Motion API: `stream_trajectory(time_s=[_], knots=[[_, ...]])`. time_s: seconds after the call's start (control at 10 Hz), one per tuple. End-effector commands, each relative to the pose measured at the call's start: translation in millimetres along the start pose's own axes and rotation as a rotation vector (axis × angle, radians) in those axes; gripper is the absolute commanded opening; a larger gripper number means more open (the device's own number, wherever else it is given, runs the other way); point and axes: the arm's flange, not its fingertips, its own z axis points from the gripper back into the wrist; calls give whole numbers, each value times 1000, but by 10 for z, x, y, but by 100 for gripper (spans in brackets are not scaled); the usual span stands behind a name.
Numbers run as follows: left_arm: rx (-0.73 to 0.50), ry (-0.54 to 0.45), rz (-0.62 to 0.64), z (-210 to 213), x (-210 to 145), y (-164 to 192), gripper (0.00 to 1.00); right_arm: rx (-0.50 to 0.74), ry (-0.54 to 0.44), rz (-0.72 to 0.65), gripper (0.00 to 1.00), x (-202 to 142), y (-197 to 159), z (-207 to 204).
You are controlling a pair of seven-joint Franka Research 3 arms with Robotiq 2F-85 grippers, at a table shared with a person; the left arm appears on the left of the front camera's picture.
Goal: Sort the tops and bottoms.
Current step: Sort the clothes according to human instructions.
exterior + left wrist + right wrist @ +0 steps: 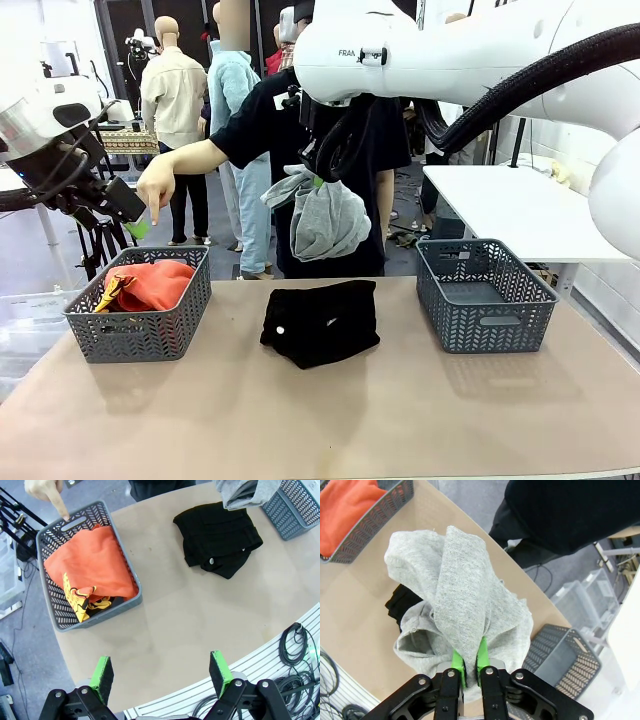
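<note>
Tan table (400, 420) carries 1 black folded cloth garment (320, 322); at its 12 o'clock right claw (470, 661) pinches pale grey soft top (460, 590); left claw (161, 665) spread.

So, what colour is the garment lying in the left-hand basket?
The soft cloth top is red-orange with yellow patterned patches, clearest in the left wrist view.

The soft red-orange top (150, 283) carries yellow patches with dark print — the soft pale grey top (328, 218) is plain. The folded black cloth bottoms (322, 320) show one white button. The left plastic basket (140, 335) and right plastic basket (480, 305) are grey, herringbone-patterned; the table (330, 420) is tan.
</note>
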Motion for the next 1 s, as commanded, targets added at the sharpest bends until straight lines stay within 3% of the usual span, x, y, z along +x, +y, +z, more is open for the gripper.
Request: stream_trajectory(time_s=[0.0, 0.9], knots=[[0, -1, 3, 8, 17, 5, 100, -5, -15, 0, 0, 7, -4, 39], [0, -1, 3, 8, 17, 5, 100, -5, -15, 0, 0, 7, -4, 39]])
